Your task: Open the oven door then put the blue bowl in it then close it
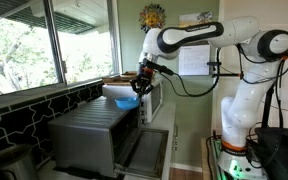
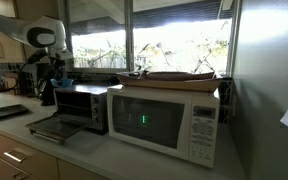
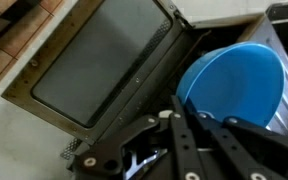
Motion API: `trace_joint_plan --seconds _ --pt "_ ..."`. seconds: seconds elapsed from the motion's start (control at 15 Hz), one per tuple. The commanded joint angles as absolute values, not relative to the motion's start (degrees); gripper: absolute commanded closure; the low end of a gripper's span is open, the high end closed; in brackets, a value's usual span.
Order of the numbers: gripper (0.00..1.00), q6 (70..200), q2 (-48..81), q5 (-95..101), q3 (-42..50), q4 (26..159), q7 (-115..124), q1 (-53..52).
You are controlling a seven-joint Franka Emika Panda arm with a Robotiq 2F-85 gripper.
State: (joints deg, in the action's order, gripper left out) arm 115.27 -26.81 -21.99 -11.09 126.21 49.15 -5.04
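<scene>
One black gripper (image 3: 179,120) is clenched on the small round bright blue bowl (image 3: 234,85), held over the front edge of the big boxy silver-grey oven (image 1: 84,125). The wide dark-glass oven door (image 3: 99,60) is laid open below, so the oven's mouth is thought to lie under the bowl.

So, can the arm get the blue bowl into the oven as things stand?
Probably yes: the oven door lies folded down, leaving the front open. The hand, shut on the blue bowl, hangs above the oven, so it must come round in front.
</scene>
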Motion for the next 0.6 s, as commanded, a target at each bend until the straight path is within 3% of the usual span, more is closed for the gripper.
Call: trace_joint_plan --seconds 0.0,0.53 --pt "0.96 108.6 -35.7 -23.1 -10.1 133.0 47.5 -6.3" --pt "0.98 112.6 -40.4 -28.8 -13.4 144.4 59.1 -3.4"
